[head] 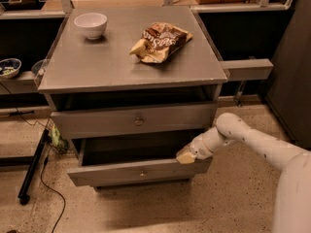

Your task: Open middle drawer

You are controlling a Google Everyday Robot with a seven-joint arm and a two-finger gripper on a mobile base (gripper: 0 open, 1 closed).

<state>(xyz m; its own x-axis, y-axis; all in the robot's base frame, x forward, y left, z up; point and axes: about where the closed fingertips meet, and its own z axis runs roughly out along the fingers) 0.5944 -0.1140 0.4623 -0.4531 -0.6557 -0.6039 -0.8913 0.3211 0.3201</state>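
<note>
The middle drawer (141, 171) is a grey flat front with a small round knob, and it stands pulled out from the cabinet with its dark inside showing. My gripper (186, 155) is at the right end of that drawer's front, at its top edge. The white arm reaches in from the lower right. Above it sits another grey drawer (139, 121) with a knob, its front slightly forward of the cabinet.
On the cabinet top (97, 67) stand a white bowl (91, 24) and a crumpled chip bag (160, 41). A black stand and cable (34, 171) lie on the floor at the left. A grey shelf (245, 69) juts out to the right.
</note>
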